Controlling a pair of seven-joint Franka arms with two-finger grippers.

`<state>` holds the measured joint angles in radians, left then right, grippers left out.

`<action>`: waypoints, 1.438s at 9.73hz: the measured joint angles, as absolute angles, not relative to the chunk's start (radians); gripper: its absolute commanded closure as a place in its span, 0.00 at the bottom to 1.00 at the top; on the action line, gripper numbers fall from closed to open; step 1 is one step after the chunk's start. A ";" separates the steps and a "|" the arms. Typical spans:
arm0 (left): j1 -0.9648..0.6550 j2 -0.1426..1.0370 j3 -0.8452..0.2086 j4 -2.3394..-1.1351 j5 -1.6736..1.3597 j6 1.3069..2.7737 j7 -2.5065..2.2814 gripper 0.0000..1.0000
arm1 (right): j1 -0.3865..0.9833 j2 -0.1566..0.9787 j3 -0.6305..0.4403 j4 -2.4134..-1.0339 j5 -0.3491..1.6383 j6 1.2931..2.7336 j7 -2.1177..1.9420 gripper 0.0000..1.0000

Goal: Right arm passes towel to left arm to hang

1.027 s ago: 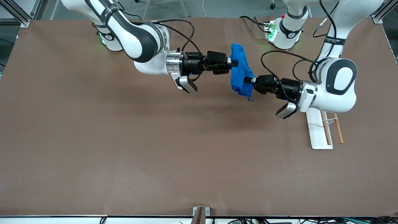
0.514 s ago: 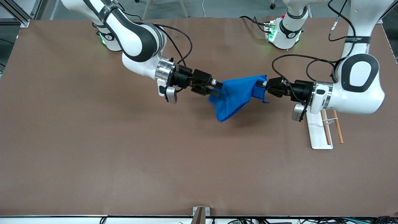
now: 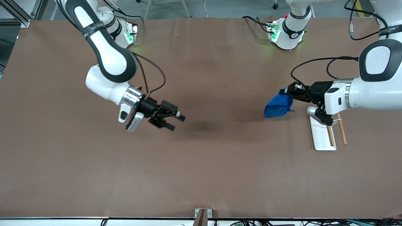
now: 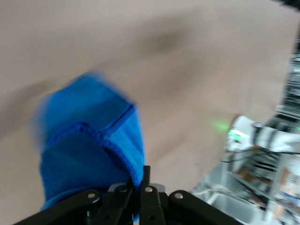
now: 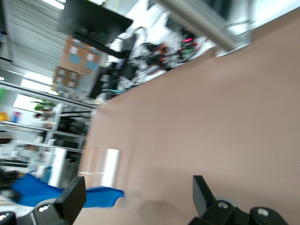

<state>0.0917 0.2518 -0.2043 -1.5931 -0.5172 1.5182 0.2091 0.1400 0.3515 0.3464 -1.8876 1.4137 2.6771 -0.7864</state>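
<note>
From the front camera, my left gripper (image 3: 284,91) is clamped on the towel (image 3: 277,106), which hangs in a bunched fold below it, over bare table just beside the white tray (image 3: 321,135) with its two wooden rods (image 3: 341,133). My left arm (image 3: 373,81) reaches in level from its own end of the table, the wrist turned sideways toward the middle. My right gripper (image 3: 175,121) holds nothing, its fingers spread apart, over the table toward the right arm's end. My right arm (image 3: 103,58) slants down from its base, wrist angled toward the table.

My left wrist camera shows the towel (image 4: 91,154) pinched between my closed fingers (image 4: 146,194), its darker stitched edge folded over.

My right wrist camera shows my two fingers (image 5: 72,198) wide apart with bare table between them, and the towel (image 5: 58,194) well off near the tray (image 5: 110,168).
</note>
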 measured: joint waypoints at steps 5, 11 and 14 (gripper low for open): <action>0.048 0.253 -0.036 -1.574 -0.302 1.606 0.165 1.00 | 0.134 0.326 -0.029 -1.942 0.786 2.566 -0.779 0.00; -0.024 0.309 0.322 -1.617 -0.296 1.732 0.178 1.00 | 0.032 0.247 -0.230 -1.928 0.494 2.496 -0.687 0.00; -0.023 0.343 0.382 -1.629 -0.295 1.759 0.193 0.95 | 0.036 0.234 -0.221 -1.796 0.205 2.276 -0.337 0.00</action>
